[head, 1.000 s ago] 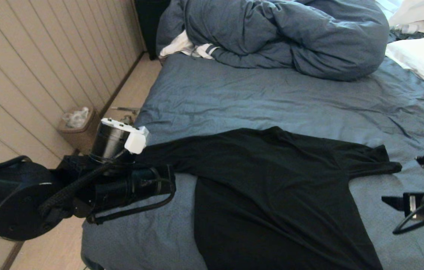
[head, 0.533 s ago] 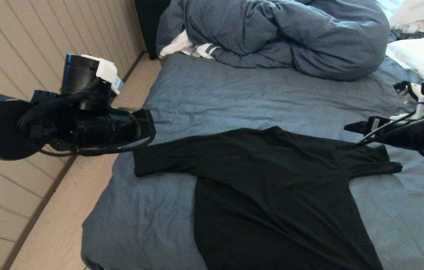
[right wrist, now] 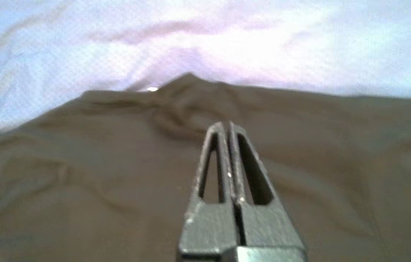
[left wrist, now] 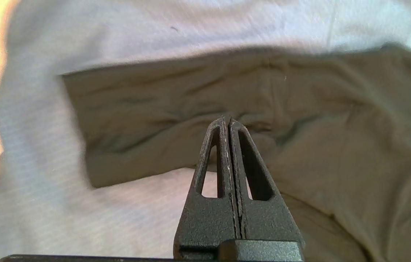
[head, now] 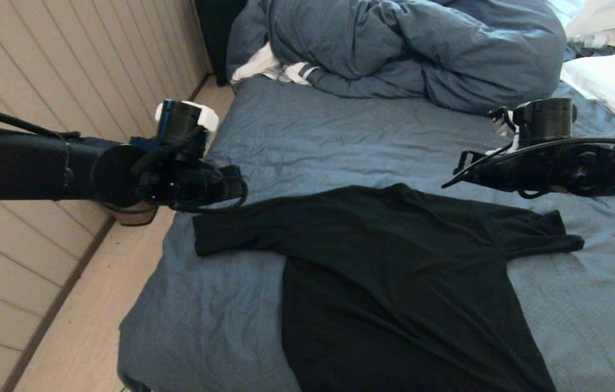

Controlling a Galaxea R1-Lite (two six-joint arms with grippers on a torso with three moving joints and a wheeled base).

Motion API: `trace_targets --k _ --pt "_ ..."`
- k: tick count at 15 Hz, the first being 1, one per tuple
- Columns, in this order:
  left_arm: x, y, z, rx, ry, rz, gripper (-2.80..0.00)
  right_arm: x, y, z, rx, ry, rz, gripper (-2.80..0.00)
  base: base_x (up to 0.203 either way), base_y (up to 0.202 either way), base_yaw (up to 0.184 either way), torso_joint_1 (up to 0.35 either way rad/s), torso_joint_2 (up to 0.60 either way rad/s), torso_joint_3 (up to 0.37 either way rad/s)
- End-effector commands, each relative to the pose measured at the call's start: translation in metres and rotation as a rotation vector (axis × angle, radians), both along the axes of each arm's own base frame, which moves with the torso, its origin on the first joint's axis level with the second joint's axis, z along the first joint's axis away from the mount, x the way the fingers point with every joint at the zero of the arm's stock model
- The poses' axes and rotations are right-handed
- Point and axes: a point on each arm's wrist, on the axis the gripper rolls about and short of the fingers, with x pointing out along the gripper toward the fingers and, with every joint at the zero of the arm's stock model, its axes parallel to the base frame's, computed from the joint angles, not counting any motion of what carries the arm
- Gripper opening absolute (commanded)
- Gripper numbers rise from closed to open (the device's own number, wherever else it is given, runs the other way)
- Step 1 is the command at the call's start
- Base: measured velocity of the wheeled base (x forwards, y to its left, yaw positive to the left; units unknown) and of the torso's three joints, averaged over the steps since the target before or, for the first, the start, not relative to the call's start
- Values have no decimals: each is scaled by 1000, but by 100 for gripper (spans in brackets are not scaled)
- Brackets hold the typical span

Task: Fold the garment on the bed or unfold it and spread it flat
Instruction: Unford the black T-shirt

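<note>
The garment, a black T-shirt, lies plain side up on the bed with both short sleeves stretched out sideways. My left gripper hovers just above the left sleeve and is shut with nothing in it. Over the shirt's right shoulder area my right gripper hangs shut and empty. The shirt's lower part runs out of the head view at the near edge. Pale bed sheet shows beyond the collar.
A bunched blue-grey duvet fills the far end of the bed, with a white striped cloth under it and a white pillow at the far right. The bed's left edge drops to the floor by a panelled wall.
Both arms have swung inward over the shirt, the left to the left sleeve, the right to the right shoulder. The right gripper has closed. The shirt has not moved.
</note>
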Motion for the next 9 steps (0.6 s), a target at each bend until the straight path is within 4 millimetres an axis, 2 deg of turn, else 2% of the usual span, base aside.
trace_targets --k 1,3,5,7,9 --pt "13 -15 -19 17 31 -15 -280 14 9 -16 1 30 21 -280 0 0 0 0 0 0" --pt "19 -19 -19 12 21 -18 -280 21 11 -23 2 37 25 -280 0 0 0 0 0 0" --pt "23 -23 -30 23 45 -21 -280 24 18 -29 1 51 38 -280 0 0 0 0 0 0" --pt "16 -33 -44 42 85 -49 -280 24 23 -28 -1 46 50 -280 0 0 0 0 0 0" --pt "3 -52 -59 70 123 -107 -280 25 27 -31 -5 55 61 -280 0 0 0 0 0 0"
